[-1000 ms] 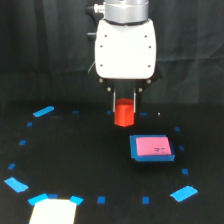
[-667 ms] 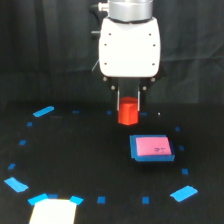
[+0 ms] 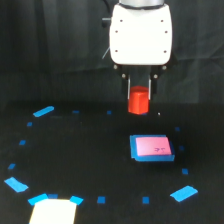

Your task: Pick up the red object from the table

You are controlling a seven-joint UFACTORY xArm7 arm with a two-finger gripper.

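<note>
The red object is a small red-orange block hanging below the white arm head. My gripper is shut on the block's upper part, with dark fingers on either side of it. The block appears lifted off the black table, above and behind the flat blue-edged square with a pink top. The block's underside is easy to tell apart from the dark background.
Blue tape marks ring the table: a strip at the left, one at the lower left, one at the lower right, plus small dots. A pale yellowish patch with blue edges lies at the bottom left.
The arm head and the gripper with the red block have moved toward the exterior view's right and slightly up; the block stays held. The pink-topped square has not moved.
</note>
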